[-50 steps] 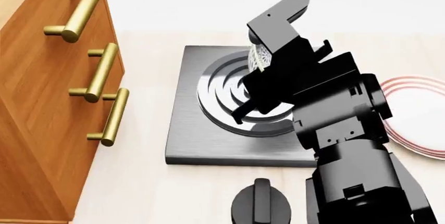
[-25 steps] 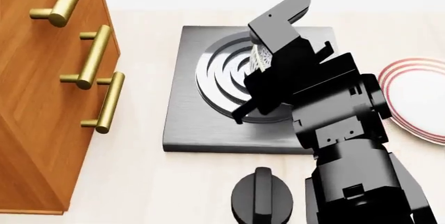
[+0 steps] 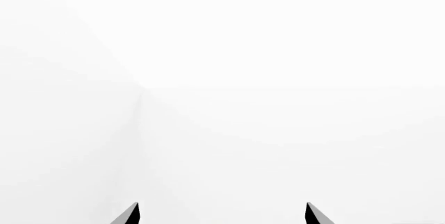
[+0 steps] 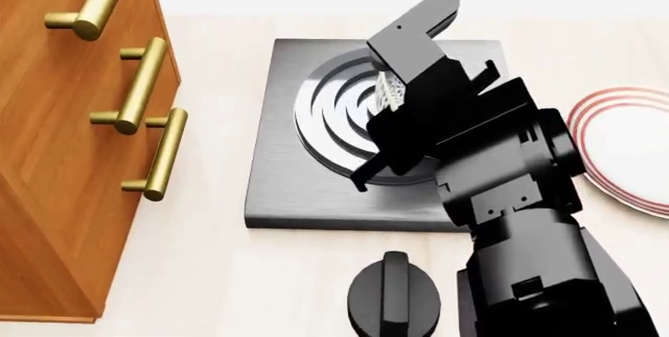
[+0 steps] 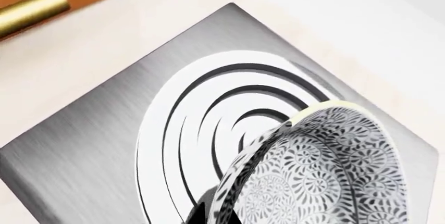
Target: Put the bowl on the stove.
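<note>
A pale wooden counter [image 4: 209, 274] is stretching out under the head camera, with a brown wooden cabinet [image 4: 52, 157] and its brass handles [image 4: 141, 86] standing along the left side. The stove [image 4: 282, 188], a square grey slab, is lying flat in the middle of the counter, its ringed burner [image 4: 329, 129] showing bright and dark bands. In front of it, apart from the slab, a round black knob [image 4: 395, 298] is sitting on the counter, and off to the right a white plate [image 4: 627, 157] with red rings is peeking out from behind the arm.

The right arm is reaching over the burner, and its right gripper [image 4: 389, 102] is clamping the rim of the bowl [image 4: 391, 88]; only a sliver of speckled pattern is showing between the black parts from the head. The right wrist camera is giving the better look: the bowl [image 5: 320, 172] is tilting steeply on its side, patterned inside facing the lens, hanging over the burner rings [image 5: 208, 130] with one dark fingertip [image 5: 198, 213] pinching its edge. Whether it is touching the burner, I cannot tell.

The left gripper [image 3: 221, 214] is pointing at blank white, its two tips standing well apart with nothing between them.
</note>
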Tool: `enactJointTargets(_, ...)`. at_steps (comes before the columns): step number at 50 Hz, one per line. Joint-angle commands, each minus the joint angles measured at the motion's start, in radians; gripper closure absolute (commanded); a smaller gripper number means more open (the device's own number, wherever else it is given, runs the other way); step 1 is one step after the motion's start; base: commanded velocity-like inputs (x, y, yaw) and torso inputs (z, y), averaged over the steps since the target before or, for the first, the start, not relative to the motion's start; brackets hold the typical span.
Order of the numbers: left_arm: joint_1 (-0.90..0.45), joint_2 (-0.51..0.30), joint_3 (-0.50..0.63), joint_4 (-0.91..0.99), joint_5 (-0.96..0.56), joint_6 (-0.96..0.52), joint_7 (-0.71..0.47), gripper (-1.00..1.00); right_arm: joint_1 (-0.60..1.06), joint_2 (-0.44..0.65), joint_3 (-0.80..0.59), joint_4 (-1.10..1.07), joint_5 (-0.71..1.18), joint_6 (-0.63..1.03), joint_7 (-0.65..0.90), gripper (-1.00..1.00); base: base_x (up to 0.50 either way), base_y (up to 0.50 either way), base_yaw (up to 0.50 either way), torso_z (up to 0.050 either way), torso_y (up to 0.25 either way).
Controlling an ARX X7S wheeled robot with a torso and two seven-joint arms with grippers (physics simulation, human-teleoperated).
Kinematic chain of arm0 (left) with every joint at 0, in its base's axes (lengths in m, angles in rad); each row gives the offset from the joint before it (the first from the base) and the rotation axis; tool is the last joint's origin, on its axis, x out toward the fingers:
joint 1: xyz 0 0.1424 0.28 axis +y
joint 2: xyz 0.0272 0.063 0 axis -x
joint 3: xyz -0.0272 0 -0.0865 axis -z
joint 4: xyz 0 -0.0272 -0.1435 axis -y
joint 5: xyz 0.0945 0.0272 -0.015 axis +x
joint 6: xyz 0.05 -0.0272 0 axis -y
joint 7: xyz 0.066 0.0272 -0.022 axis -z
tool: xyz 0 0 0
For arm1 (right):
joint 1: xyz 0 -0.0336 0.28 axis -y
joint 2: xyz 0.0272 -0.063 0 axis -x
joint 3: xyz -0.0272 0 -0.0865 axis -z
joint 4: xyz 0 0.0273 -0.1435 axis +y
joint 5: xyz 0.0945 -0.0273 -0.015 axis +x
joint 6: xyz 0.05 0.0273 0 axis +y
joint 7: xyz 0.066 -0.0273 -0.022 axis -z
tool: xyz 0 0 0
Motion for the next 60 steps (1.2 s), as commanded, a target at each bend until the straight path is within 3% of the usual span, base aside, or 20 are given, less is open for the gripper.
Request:
enactJointTargets(1,-0.005,0.002,0.006,0.000,0.005,-0.008,0.000,-1.00,0.010,-0.003,-0.025,0.000,0.004,0.007,-0.016,1.00,0.00,0.00,0.00,0.000,0.000)
enactJointTargets(21,0.000,0.014,-0.007,-0.005,-0.007,0.000,0.007,-1.00,0.012,-0.012,-0.019,0.000,0.007,0.006,-0.021,1.00,0.00,0.00,0.00,0.000,0.000)
enactJointTargets(22,-0.001,0.014,-0.006,-0.006,-0.007,-0.001,0.007,-1.00,0.012,-0.012,-0.019,0.000,0.007,0.006,-0.021,-1.00,0.00,0.00,0.00,0.000,0.000)
enactJointTargets(32,-0.002,0.018,-0.006,-0.007,-0.010,0.002,0.012,-1.00,0.012,-0.012,-0.019,0.000,0.007,0.006,-0.021,-1.00,0.00,0.00,0.00,0.000,0.000)
enactJointTargets(34,-0.003,0.019,-0.004,-0.007,-0.009,0.001,0.012,-1.00,0.037,-0.032,0.268,0.000,0.043,-0.053,-0.041,-1.00,0.00,0.00,0.00,0.000,0.000)
enactJointTargets(35,-0.005,0.021,0.001,-0.008,-0.007,0.000,0.011,-1.00,0.038,-0.032,0.288,0.000,0.040,-0.060,-0.046,-1.00,0.00,0.00,0.00,0.000,0.000)
enactJointTargets(60,-0.042,0.038,0.063,-0.034,0.020,-0.048,-0.015,-1.00,0.011,-0.018,0.498,0.000,0.055,-0.341,-0.183,-1.00,0.00,0.00,0.00,0.000,0.000)
